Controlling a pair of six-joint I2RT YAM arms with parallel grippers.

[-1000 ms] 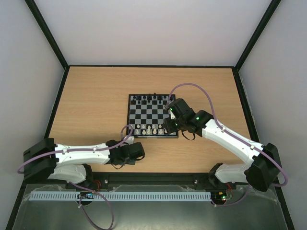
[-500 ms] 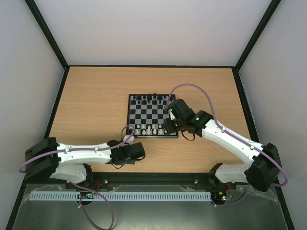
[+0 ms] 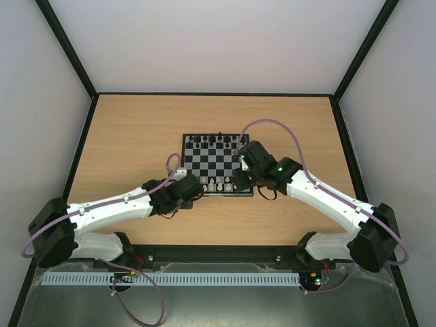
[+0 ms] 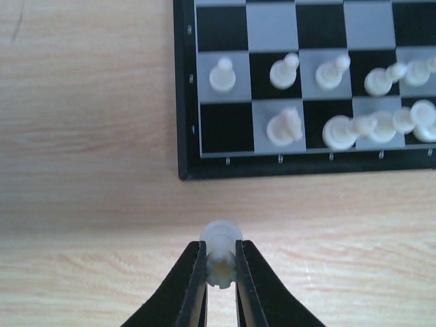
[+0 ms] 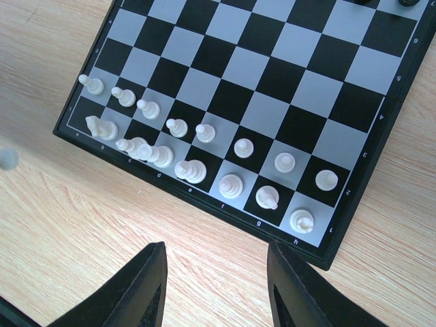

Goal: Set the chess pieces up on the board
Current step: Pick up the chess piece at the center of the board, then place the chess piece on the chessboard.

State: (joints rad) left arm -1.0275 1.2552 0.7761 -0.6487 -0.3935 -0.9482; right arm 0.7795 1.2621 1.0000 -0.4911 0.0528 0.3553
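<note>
The wooden counter [image 3: 136, 136] carried the small checkered board [image 3: 214, 163] near its middle, and from above both arms blocked parts of it. The right arm's wrist covered the board's near right corner, with a purple cable [image 3: 272, 122] looping above it, while the left arm's wrist lay over the near left corner. The left end effector [image 3: 193, 191] could not be made out in the top view, but its wrist camera showed the left end effector [image 4: 220, 269] clamped on a single white piece [image 4: 219, 237], held over bare counter just beside the board's near rim [image 4: 184, 102]. The right end effector [image 5: 218, 272] hung over the counter at the board's near edge with its fingers apart and nothing between them. The other white chess pieces [image 5: 204, 133] stood in the two nearest rows, the near left corner square bare; toward the right of the left wrist view they overlapped and were hard to separate. Black chessmen [image 3: 211, 139] lined the far edge, too small to identify. A pale blur [image 5: 7, 158] was cut off at the right wrist view's left edge.
</note>
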